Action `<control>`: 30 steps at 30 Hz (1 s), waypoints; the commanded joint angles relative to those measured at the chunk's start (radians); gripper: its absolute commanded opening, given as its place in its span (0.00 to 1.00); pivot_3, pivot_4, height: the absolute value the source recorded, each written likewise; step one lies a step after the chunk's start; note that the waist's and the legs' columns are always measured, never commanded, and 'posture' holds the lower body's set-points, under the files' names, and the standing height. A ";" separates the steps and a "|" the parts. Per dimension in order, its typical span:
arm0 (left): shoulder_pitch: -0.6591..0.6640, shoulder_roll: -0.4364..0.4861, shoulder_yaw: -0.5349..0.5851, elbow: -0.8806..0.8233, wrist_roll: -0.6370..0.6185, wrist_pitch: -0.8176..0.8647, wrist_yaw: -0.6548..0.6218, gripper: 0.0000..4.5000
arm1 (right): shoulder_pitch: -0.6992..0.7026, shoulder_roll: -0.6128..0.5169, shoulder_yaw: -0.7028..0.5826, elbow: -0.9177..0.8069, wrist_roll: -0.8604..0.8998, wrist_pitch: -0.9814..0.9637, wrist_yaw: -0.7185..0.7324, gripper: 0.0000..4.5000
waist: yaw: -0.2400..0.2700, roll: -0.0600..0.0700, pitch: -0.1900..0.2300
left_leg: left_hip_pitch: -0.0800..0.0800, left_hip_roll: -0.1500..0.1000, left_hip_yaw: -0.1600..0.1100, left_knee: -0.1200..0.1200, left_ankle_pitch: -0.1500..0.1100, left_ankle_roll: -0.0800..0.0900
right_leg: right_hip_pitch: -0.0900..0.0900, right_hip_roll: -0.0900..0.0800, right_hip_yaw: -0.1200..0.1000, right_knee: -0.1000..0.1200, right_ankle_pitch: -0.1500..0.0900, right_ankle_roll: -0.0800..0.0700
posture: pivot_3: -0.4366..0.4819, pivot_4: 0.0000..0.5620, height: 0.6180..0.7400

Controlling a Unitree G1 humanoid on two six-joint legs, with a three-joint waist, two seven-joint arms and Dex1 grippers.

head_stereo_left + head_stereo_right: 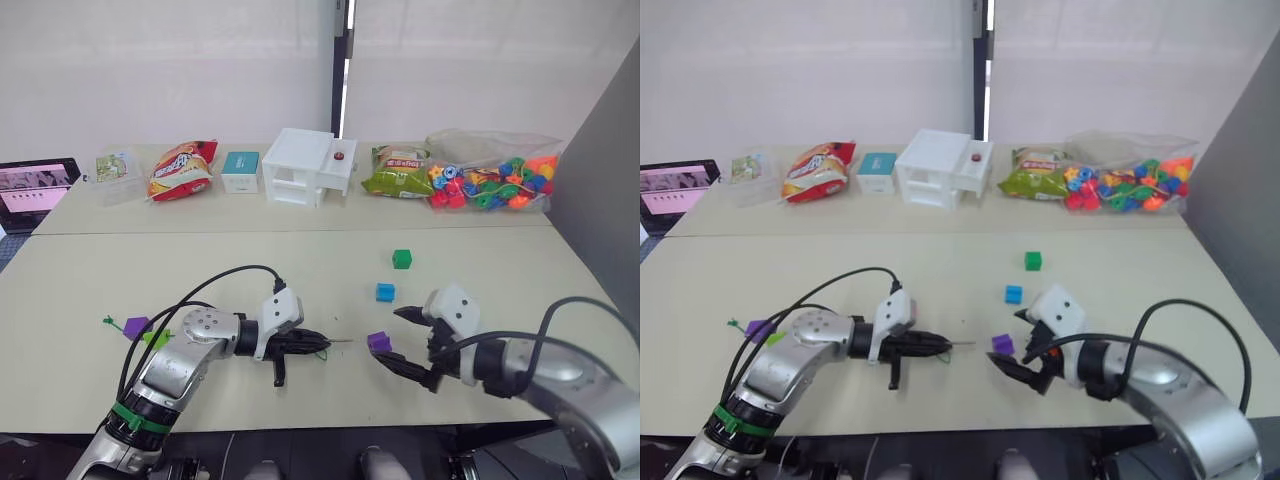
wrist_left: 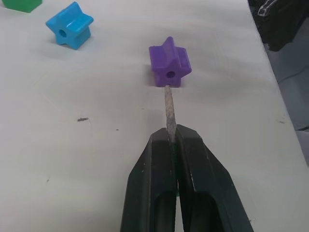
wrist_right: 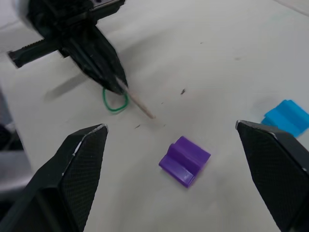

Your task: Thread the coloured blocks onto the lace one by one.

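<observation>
The left gripper point(image 2: 172, 140) has its fingers pressed together on the lace point(image 2: 169, 112), pinching it just behind the stiff greyish tip, which projects straight forward along the finger axis. The purple star block point(image 2: 169, 64) lies directly ahead of the tip near the front edge of the tabletop point(image 1: 300, 270), its hole facing the tip and roughly on the same line; tip and hole appear just apart or barely touching. The right gripper point(image 3: 186, 145) hovers with fingers spread wide to either side of this block, not touching it, and is the nearer arm for steadying it. The blue star block point(image 1: 385, 292) and green block point(image 1: 402, 259) lie farther back. Another purple block point(image 1: 136, 326) rests near the left edge.
</observation>
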 commanded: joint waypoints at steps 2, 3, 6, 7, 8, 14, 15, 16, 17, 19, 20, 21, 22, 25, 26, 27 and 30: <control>0.003 0.013 0.013 -0.045 -0.022 0.014 0.003 0.00 | -0.102 -0.049 0.136 0.154 -0.087 -0.203 0.149 0.99 | 0.001 0.000 0.000 | 0.000 0.000 0.000 0.000 0.000 0.000 | 0.000 0.000 0.000 0.000 0.000 0.000 | 0.48 0.27 1.00; 0.005 0.014 0.013 -0.048 -0.023 0.016 0.005 0.00 | -0.129 -0.058 0.176 0.199 -0.124 -0.255 0.178 0.99 | 0.002 0.000 0.000 | 0.000 0.000 0.000 0.000 0.000 0.000 | 0.000 0.000 0.000 0.000 0.000 0.000 | 0.48 0.27 1.00; 0.008 0.016 0.012 -0.051 -0.026 0.018 0.011 0.00 | -0.192 -0.071 0.257 0.307 -0.202 -0.378 0.252 0.99 | 0.004 0.000 0.000 | -0.001 0.000 0.000 0.001 0.000 0.000 | -0.001 0.000 0.000 0.000 0.000 0.000 | 0.48 0.27 1.00; 0.008 0.017 0.011 -0.050 -0.026 0.017 0.012 0.00 | -0.217 -0.072 0.281 0.349 -0.226 -0.420 0.280 0.99 | 0.005 0.000 0.000 | -0.001 0.000 0.000 0.001 0.000 0.000 | -0.001 0.000 0.000 0.000 0.000 0.000 | 0.48 0.27 1.00; 0.008 0.018 0.011 -0.050 -0.025 0.016 0.013 0.00 | -0.239 -0.071 0.299 0.387 -0.247 -0.457 0.302 0.99 | 0.006 0.000 0.000 | -0.001 0.000 0.000 0.001 0.000 0.000 | -0.001 -0.001 0.000 0.001 0.000 0.000 | 0.48 0.27 1.00; 0.009 0.031 0.007 -0.056 -0.021 0.016 0.011 0.00 | -0.357 -0.033 0.374 0.571 -0.330 -0.625 0.415 0.99 | 0.005 0.000 0.000 | -0.002 0.000 0.000 0.001 0.000 0.000 | -0.002 -0.001 0.000 0.001 0.000 0.000 | 0.48 0.27 1.00; 0.010 0.033 0.007 -0.059 -0.021 0.016 0.012 0.00 | -0.364 -0.027 0.381 0.589 -0.338 -0.644 0.429 0.99 | 0.004 0.000 0.000 | -0.001 0.000 0.000 0.001 0.000 0.000 | -0.002 -0.001 0.000 0.001 0.000 0.000 | 0.48 0.27 1.00; 0.013 0.035 0.007 -0.064 -0.023 0.017 0.014 0.00 | -0.367 -0.023 0.385 0.603 -0.345 -0.658 0.440 0.99 | 0.004 0.000 0.000 | -0.001 0.000 0.000 0.001 0.000 0.000 | -0.002 -0.001 0.000 0.002 0.000 0.000 | 0.48 0.27 1.00; 0.016 0.037 0.007 -0.072 -0.025 0.020 0.016 0.00 | -0.368 -0.020 0.388 0.613 -0.349 -0.669 0.451 0.99 | 0.004 0.000 0.000 | -0.001 0.000 -0.001 0.001 0.000 0.000 | -0.002 -0.001 0.000 0.002 0.000 0.000 | 0.48 0.27 1.00; 0.023 0.040 0.009 -0.093 -0.031 0.031 0.023 0.00 | -0.365 -0.016 0.393 0.628 -0.353 -0.688 0.475 0.99 | 0.005 0.000 0.000 | -0.002 0.000 -0.001 0.001 0.000 0.000 | -0.002 -0.001 0.000 0.002 0.000 0.000 | 0.48 0.27 1.00; 0.030 0.042 0.009 -0.112 -0.035 0.041 0.030 0.00 | -0.362 -0.007 0.402 0.649 -0.360 -0.709 0.489 0.99 | 0.005 0.000 0.000 | -0.002 0.000 -0.001 0.001 0.000 0.000 | -0.003 -0.001 0.000 0.002 0.000 0.000 | 0.48 0.27 1.00; 0.035 0.044 0.010 -0.125 -0.038 0.049 0.035 0.00 | -0.360 -0.001 0.409 0.665 -0.365 -0.724 0.500 0.99 | 0.005 0.000 0.000 | -0.002 0.000 -0.001 0.001 0.000 0.000 | -0.002 -0.001 0.000 0.002 0.000 0.000 | 0.48 0.27 1.00; 0.037 0.044 0.011 -0.135 -0.040 0.057 0.040 0.00 | -0.361 0.008 0.411 0.681 -0.371 -0.736 0.503 0.99 | 0.005 0.000 0.000 | -0.002 0.000 -0.001 0.001 0.000 0.000 | -0.002 -0.001 0.000 0.002 0.000 0.000 | 0.48 0.27 1.00; 0.038 0.046 0.014 -0.143 -0.041 0.069 0.045 0.00 | -0.372 0.022 0.410 0.713 -0.385 -0.758 0.513 0.99 | 0.005 0.000 0.000 | -0.002 0.000 -0.001 0.001 0.000 0.000 | -0.002 -0.001 0.000 0.002 0.000 0.000 | 0.48 0.27 1.00; 0.037 0.047 0.015 -0.144 -0.042 0.072 0.046 0.00 | -0.374 0.026 0.409 0.719 -0.388 -0.762 0.517 0.99 | 0.005 0.000 0.000 | -0.002 0.000 -0.001 0.001 0.000 0.000 | -0.002 -0.001 0.000 0.003 0.000 0.000 | 0.48 0.27 1.00; 0.038 0.048 0.016 -0.145 -0.042 0.073 0.047 0.00 | -0.375 0.028 0.409 0.723 -0.389 -0.766 0.523 0.94 | 0.005 0.000 0.000 | -0.002 0.000 -0.001 0.001 0.000 0.000 | -0.002 -0.001 0.000 0.002 0.000 0.000 | 0.48 0.27 1.00; 0.039 0.051 0.016 -0.148 -0.041 0.077 0.049 0.00 | -0.370 0.034 0.413 0.733 -0.397 -0.781 0.535 0.75 | 0.005 0.000 0.000 | -0.001 0.000 -0.001 0.001 0.000 0.000 | -0.002 -0.001 0.000 0.003 0.000 0.000 | 0.48 0.27 1.00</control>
